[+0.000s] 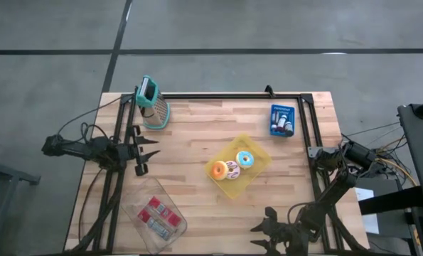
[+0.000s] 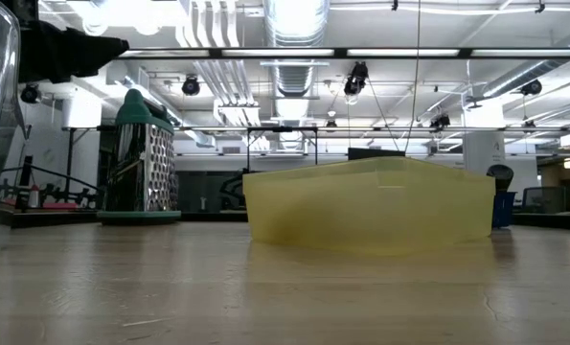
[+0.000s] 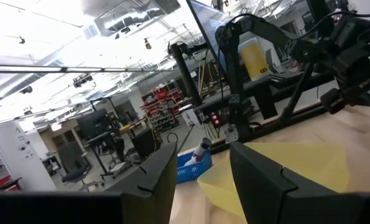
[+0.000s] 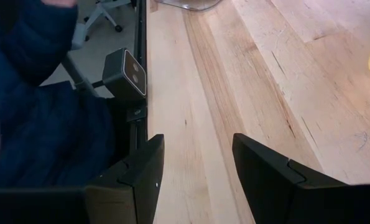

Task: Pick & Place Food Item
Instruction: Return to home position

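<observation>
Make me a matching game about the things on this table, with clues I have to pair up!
Things:
1. yellow bin
2. blue basket
3. clear box
4. grater

Clues:
a. teal, standing upright
b. holds three donuts
c. holds red packets
d. sits in a table corner on the right arm's side

Pairs: 1-b, 2-d, 3-c, 4-a
</observation>
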### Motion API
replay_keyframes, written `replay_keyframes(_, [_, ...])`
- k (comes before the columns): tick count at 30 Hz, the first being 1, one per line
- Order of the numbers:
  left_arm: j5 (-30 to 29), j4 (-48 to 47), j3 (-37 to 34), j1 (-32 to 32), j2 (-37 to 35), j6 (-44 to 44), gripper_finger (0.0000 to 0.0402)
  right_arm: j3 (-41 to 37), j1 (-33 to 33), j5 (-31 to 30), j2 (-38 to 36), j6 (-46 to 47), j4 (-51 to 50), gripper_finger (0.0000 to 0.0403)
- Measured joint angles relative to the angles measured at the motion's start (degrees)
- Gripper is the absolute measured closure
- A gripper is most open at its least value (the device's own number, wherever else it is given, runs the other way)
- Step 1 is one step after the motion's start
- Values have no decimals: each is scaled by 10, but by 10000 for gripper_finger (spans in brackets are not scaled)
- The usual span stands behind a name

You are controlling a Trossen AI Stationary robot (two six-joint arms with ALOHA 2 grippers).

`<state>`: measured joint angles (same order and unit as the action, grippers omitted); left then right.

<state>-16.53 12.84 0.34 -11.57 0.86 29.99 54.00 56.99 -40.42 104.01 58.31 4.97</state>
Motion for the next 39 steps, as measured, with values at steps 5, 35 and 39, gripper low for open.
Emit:
replay_keyframes(5, [0,1,0,0,0,28,250,0,0,0,0,0,0,216])
replay_keyframes(35, [2,0,0,0,0,22,250,0,4,120,0,76,135,216])
replay_keyframes(39, [2,-1,0,0,0,22,250,0,4,150,0,124,140,216])
